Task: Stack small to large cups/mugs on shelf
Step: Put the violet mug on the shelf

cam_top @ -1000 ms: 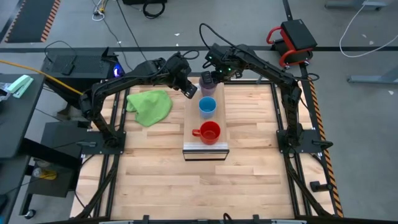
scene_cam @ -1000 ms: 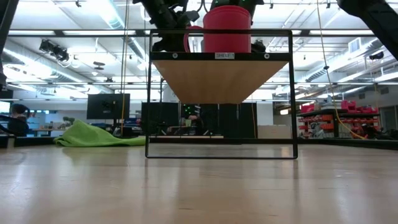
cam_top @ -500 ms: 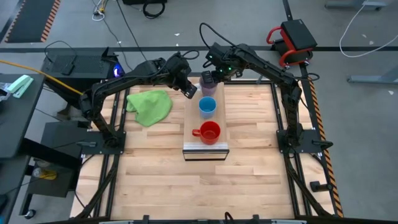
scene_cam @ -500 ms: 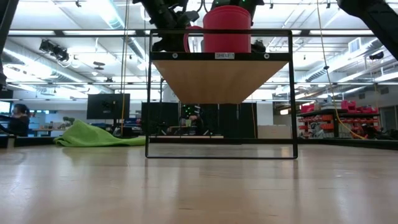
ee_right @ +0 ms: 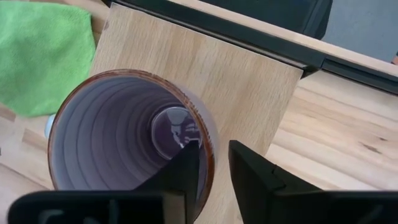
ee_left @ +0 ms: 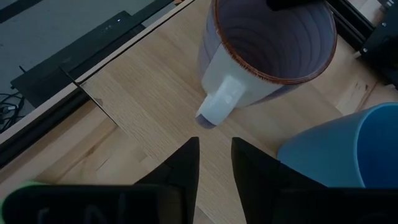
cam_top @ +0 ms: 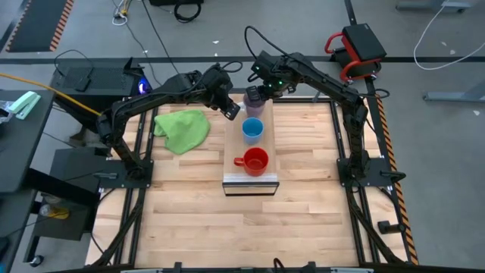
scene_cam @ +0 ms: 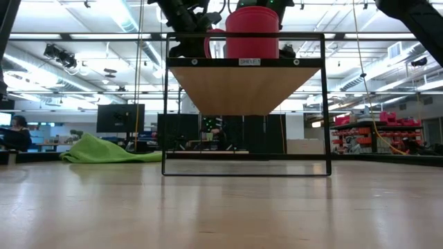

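Green cloth (cam_top: 183, 129) crumpled on wooden tabletop (cam_top: 197, 220)

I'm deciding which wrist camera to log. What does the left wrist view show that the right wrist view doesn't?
Only the left wrist view shows the purple-grey mug's pale handle and the blue cup beside it. Only the right wrist view shows the mug's inside bottom and the right gripper astride the mug's rim, one finger inside, one outside. Both show that mug standing on the shelf. The left gripper, nearly closed, holds nothing.
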Tool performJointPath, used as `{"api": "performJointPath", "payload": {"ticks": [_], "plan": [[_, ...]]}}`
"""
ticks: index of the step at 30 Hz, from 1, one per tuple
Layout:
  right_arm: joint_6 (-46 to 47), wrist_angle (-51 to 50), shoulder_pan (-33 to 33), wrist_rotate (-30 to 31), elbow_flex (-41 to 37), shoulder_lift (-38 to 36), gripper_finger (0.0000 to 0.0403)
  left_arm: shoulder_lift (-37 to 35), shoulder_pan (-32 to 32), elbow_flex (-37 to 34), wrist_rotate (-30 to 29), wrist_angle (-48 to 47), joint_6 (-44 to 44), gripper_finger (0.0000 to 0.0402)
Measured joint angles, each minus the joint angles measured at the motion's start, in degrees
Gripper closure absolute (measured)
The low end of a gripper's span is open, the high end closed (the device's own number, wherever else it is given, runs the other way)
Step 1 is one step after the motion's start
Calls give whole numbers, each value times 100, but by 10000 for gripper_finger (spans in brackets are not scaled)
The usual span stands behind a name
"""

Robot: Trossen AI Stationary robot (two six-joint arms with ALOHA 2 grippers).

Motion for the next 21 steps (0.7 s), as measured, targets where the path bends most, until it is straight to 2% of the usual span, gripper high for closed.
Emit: {"api": "performJointPath", "payload": {"ticks": [9, 21], "plan": [[-51, 86, 3, 38, 2, -4, 281, -2, -1, 0, -1, 0, 0, 300], [-530, 34, 14, 38, 250, -13, 281, -2, 77, 0, -1, -49, 0, 298]]}}
